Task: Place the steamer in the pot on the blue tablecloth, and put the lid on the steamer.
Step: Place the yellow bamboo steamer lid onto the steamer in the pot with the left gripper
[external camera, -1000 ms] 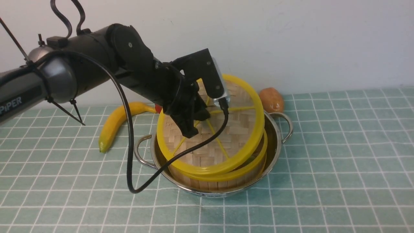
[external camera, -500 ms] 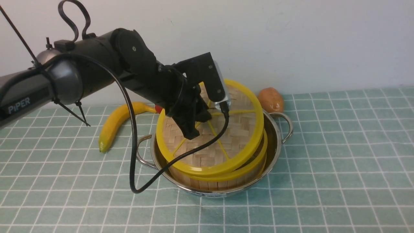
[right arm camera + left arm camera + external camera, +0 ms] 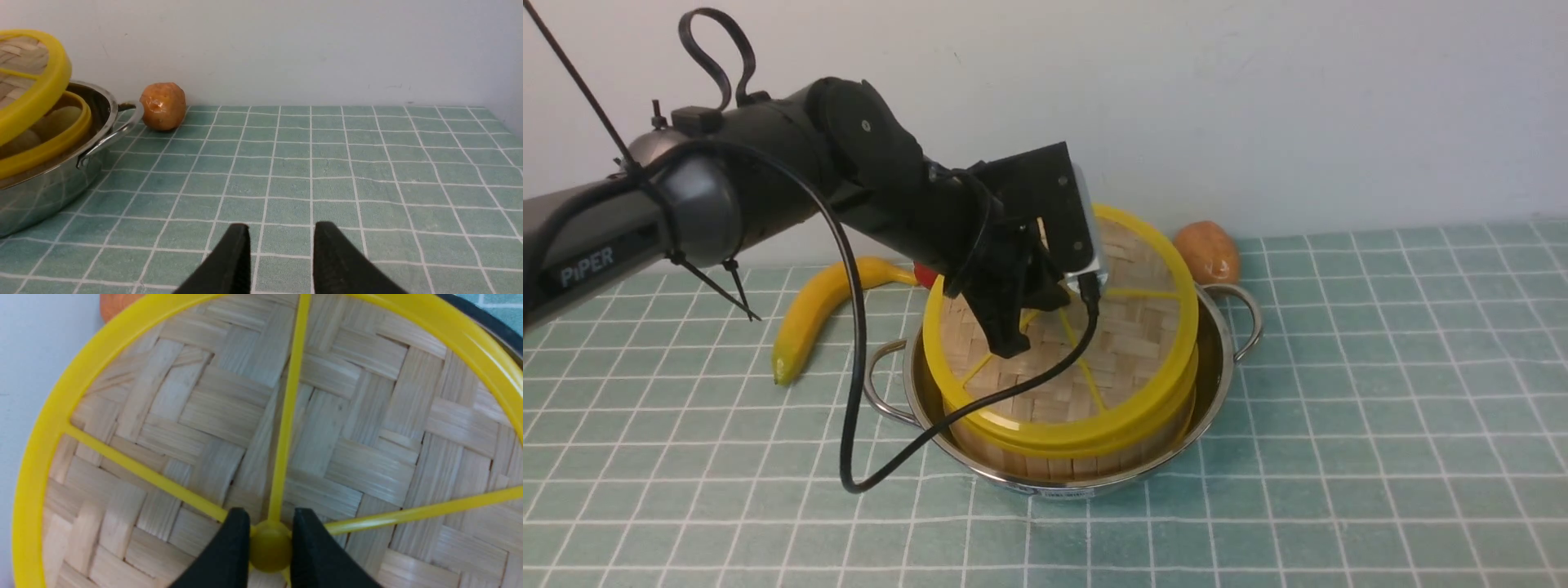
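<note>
A banana (image 3: 805, 320) lies on the left of the blue tablecloth (image 3: 1356, 425), left of the pot (image 3: 1221, 392). The left gripper (image 3: 270, 549) pinches the yellow hub of the woven lid (image 3: 1127, 343), holding it tilted over the steamer (image 3: 1086, 467), which sits in the pot. A brown, rounded object (image 3: 1209, 251) rests just beyond the pot's far right side. The right gripper's (image 3: 282, 261) fingers stand spread above the cloth.

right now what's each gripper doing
left gripper: closed on the yellow hub of the lid
right gripper: open, holding nothing
</note>
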`<move>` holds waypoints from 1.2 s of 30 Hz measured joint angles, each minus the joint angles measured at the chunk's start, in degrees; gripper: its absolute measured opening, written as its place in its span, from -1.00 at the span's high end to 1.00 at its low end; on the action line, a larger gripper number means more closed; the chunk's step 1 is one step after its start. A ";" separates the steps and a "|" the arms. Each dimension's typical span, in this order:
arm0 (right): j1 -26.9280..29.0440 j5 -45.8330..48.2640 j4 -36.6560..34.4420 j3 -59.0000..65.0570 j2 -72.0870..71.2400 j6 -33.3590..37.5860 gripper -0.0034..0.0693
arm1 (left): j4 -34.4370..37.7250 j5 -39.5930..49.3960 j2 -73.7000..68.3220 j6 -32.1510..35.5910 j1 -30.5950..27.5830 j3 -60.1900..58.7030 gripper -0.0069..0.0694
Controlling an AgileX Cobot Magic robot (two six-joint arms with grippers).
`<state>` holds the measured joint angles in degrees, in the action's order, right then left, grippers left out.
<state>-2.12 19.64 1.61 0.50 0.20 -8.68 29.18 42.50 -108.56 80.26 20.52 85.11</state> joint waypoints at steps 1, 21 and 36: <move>0.00 0.00 0.00 0.00 0.00 0.00 0.24 | 0.14 -0.23 -0.30 0.19 0.00 0.00 0.51; 0.00 0.00 0.00 0.00 0.00 0.00 0.24 | 1.47 -3.40 -1.92 1.27 0.16 0.00 0.51; 0.00 0.00 0.00 0.00 0.00 0.00 0.24 | 1.67 -3.83 -2.48 -0.73 0.18 0.00 0.31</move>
<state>-2.12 19.64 1.61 0.50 0.20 -8.68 30.85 38.67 -111.04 79.53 20.70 85.11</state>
